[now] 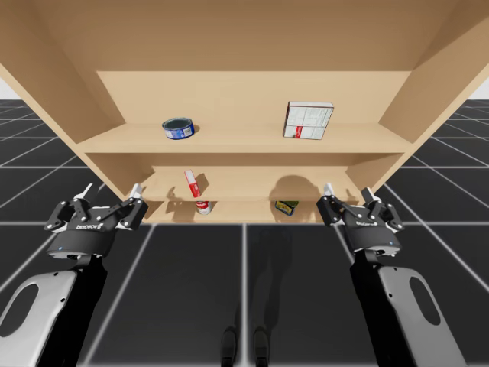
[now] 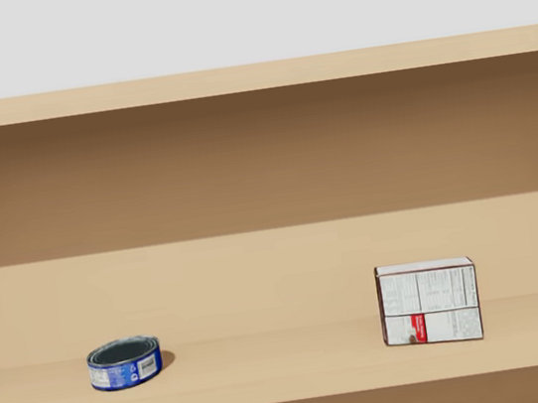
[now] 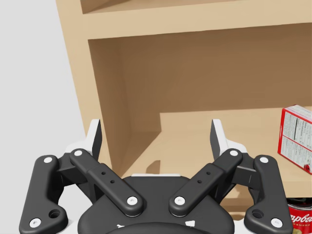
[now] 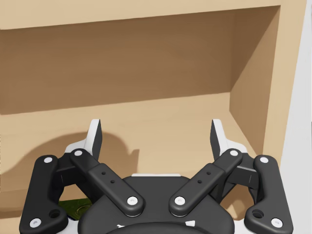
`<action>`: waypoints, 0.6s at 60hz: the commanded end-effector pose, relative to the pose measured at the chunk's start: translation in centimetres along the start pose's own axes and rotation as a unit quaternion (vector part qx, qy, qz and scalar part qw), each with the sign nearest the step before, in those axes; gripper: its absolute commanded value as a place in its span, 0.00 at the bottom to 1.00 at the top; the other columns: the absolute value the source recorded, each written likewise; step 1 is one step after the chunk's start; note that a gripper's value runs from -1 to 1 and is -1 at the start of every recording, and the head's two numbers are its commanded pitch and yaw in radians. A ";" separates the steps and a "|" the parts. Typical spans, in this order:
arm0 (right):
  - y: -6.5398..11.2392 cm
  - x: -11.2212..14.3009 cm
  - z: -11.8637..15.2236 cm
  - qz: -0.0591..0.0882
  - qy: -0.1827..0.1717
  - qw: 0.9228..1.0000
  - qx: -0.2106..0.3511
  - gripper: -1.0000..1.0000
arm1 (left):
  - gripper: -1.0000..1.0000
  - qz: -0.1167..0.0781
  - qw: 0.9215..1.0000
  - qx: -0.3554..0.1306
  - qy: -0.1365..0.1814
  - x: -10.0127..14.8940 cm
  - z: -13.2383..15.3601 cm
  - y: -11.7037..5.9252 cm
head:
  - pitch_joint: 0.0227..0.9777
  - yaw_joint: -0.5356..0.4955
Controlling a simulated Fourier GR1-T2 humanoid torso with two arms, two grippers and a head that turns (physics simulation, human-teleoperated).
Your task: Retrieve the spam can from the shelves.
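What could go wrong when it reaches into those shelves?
Wrong pick: the blue round can, the red can and a small dark green thing sit apart on the shelves. The dark green thing lies in shade under a board, so my open right gripper may bump that board reaching in.

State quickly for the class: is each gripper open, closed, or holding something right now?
Left gripper: open, holding nothing.
Right gripper: open, holding nothing.
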 end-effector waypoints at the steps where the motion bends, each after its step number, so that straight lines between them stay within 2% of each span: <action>1: 0.1 0.1 0.2 -0.006 -0.018 1.000 -0.016 0.00 | 0.00 0.000 1.000 0.000 0.000 0.0 0.0 0.0 | 0.05 0.52; 4: 0.1 0.2 0.3 -0.006 -0.018 1.000 -0.011 0.00 | 0.00 0.000 1.000 0.000 0.000 0.0 0.0 0.0 | 0.05 0.52; 5: 0.1 0.3 0.2 -0.012 -0.017 1.000 -0.007 0.00 | 0.00 0.000 1.000 0.000 0.000 0.0 0.0 0.0 | 0.05 0.51; 7: 0.1 0.3 0.2 -0.014 -0.016 1.000 -0.003 0.00 | 0.00 0.000 1.000 0.000 0.000 0.0 0.0 0.0 | 0.06 0.51; 10: 0.0 0.4 0.1 -0.005 -0.012 1.000 0.001 0.00 | 0.00 0.000 1.000 0.000 0.000 0.0 0.0 0.0 | 0.07 0.51; 14: 0.0 0.4 0.1 -0.006 -0.010 1.000 -0.001 0.00 | 0.00 0.000 1.000 0.000 0.000 0.0 0.0 0.0 | 0.10 0.51; 17: 0.0 0.4 0.0 0.000 -0.006 1.000 -0.001 0.00 | 0.00 0.000 1.000 0.000 0.000 0.0 0.0 0.0 | 0.15 0.50; 36: 0.0 0.4 0.0 -0.001 -0.004 1.000 0.000 0.00 | 0.00 0.000 1.000 0.000 0.000 0.0 0.0 0.0 | 0.44 0.47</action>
